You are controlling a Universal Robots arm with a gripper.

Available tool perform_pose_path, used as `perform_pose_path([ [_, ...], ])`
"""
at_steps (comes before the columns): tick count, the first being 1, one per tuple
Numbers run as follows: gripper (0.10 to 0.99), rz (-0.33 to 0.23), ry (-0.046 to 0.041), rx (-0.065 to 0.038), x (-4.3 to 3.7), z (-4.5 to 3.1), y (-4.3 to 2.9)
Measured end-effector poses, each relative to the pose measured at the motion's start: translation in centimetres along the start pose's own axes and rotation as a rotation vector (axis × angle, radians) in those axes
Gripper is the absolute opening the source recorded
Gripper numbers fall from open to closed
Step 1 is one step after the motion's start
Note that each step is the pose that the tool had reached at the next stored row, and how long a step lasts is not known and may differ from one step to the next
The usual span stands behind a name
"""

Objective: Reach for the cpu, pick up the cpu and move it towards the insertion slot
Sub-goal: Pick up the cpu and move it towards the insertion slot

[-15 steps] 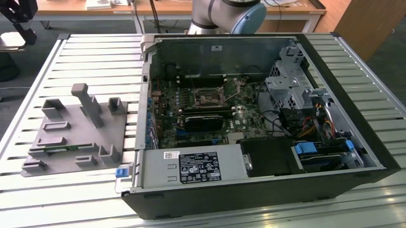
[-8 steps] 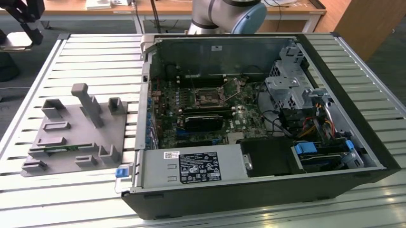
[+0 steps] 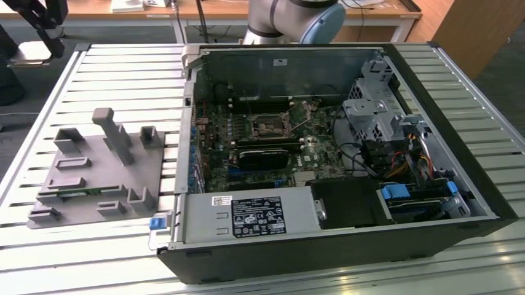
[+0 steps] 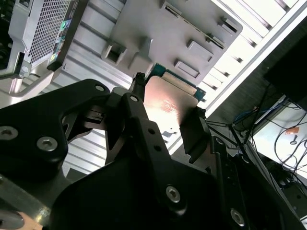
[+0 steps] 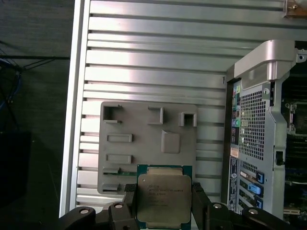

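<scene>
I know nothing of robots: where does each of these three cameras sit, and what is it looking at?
Exterior view: off the arm, looking down into the open computer case and the insertion slot; the arm shows behind the case.
First wrist view: on the arm, looking past the gripper onto the cpu and grey fixture plate.
Second wrist view: on the arm, looking slantwise along the black fingers.
Both wrist views share the gripper shut on the cpu.

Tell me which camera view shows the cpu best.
The first wrist view: the cpu faces the camera, metal top plain, held in the gripper. The second wrist view shows it slanted, with glare, partly behind the gripper.
</scene>
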State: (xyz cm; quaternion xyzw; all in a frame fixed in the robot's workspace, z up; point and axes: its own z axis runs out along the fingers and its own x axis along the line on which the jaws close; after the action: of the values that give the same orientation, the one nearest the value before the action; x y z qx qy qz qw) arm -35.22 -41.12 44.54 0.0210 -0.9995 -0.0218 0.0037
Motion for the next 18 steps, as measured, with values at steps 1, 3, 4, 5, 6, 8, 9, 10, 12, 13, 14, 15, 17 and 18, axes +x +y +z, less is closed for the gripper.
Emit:
perform_pose_path([
  [1,0.541,0.000,0.0002,0.000,-0.14,0.00,0.00],
  [3,0.541,0.000,0.0003,0.000,-0.40,0.00,-0.02],
  [4,0.541,0.000,0.0004,0.000,-0.53,0.00,-0.02],
  [5,0.541,0.000,0.0008,0.000,-0.67,-0.01,-0.03],
  [6,0.541,0.000,0.0009,0.000,-0.80,-0.01,-0.03],
  [8,0.541,0.000,0.0012,0.000,-1.13,-0.01,-0.04],
  [9,0.541,0.000,0.0014,0.000,-1.31,-0.01,-0.05],
  [10,0.541,0.000,0.0016,0.000,-1.50,-0.02,-0.06],
  [12,0.541,0.000,0.0023,0.000,-1.92,-0.02,-0.08],
  [13,0.541,0.000,0.0025,0.000,-2.13,-0.02,-0.09],
  [14,0.541,0.000,0.0028,0.000,-2.33,-0.02,-0.10],
  [15,0.541,0.000,0.0031,0.000,-2.51,-0.02,-0.10],
  [17,0.541,0.000,0.0036,0.000,-2.84,-0.02,-0.12],
  [18,0.541,0.000,0.0038,0.000,-3.00,-0.02,-0.12],
])
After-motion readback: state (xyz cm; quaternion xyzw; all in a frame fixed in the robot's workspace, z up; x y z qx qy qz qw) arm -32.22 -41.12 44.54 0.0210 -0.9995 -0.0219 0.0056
